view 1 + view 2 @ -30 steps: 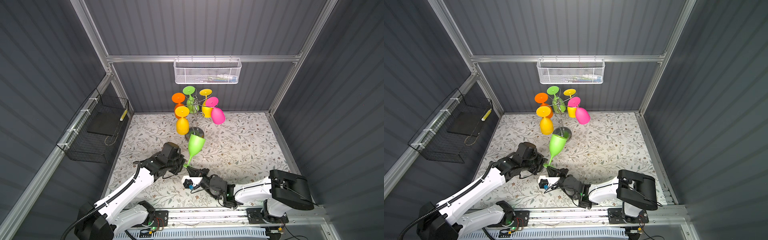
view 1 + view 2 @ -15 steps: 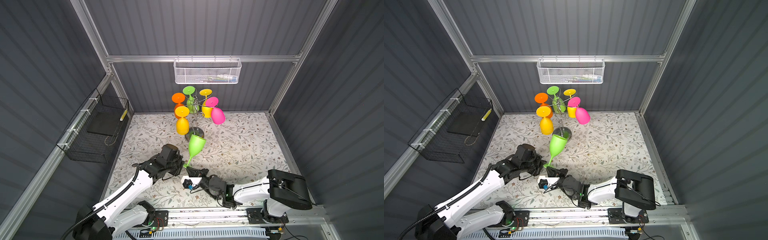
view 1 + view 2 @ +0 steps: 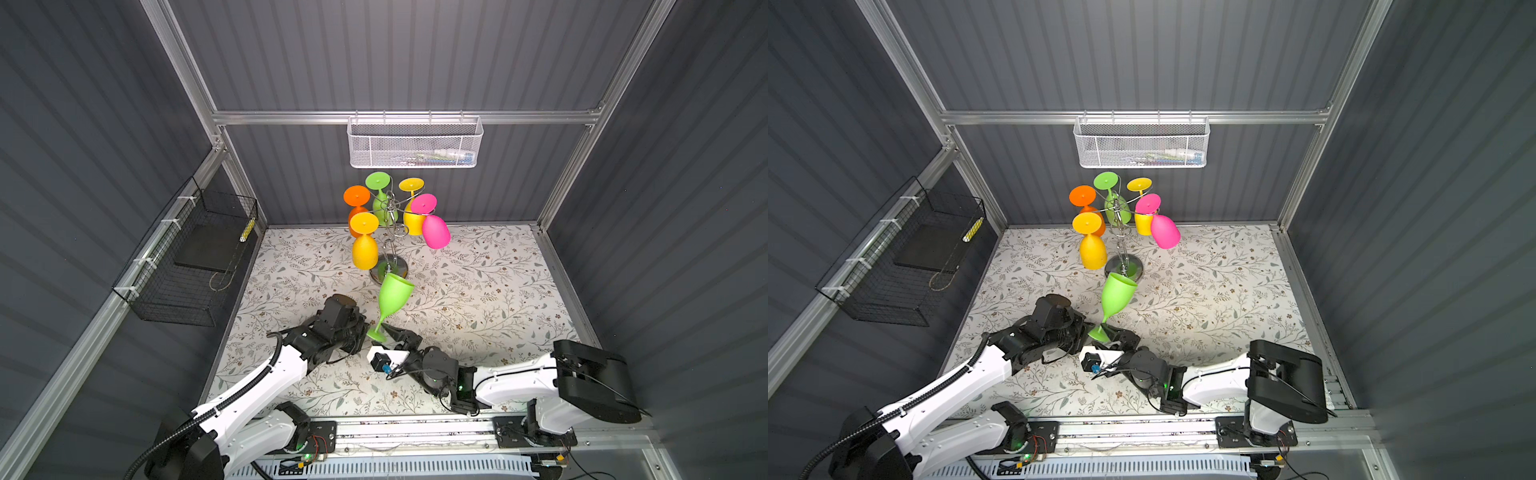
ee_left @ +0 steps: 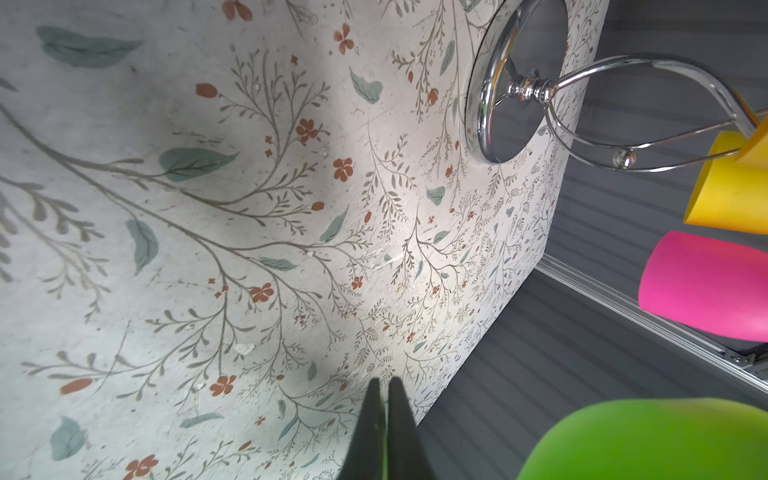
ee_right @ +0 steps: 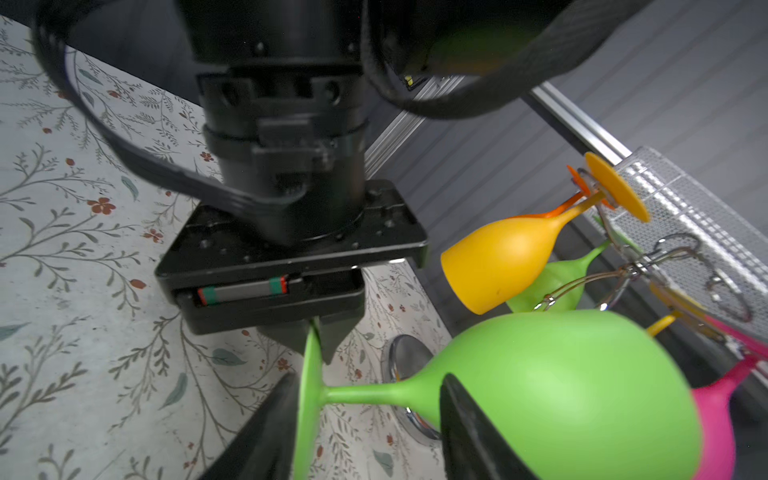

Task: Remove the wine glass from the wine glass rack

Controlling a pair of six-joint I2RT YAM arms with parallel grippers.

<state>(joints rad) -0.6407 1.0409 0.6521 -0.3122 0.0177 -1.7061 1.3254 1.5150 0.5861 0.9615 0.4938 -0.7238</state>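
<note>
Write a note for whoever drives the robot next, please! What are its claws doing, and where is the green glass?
Left gripper: shut, pinching the edge of the green wine glass by its foot.
Right gripper: open, with its fingers on either side of the stem and not squeezing.
Things: the glass is tilted, bowl up, in front of the wine glass rack. Five other glasses hang on the rack.
Done: the green glass is off the rack.
Left: probably to stand it on the flowered table, gently, since only a thin pinch holds it.
</note>
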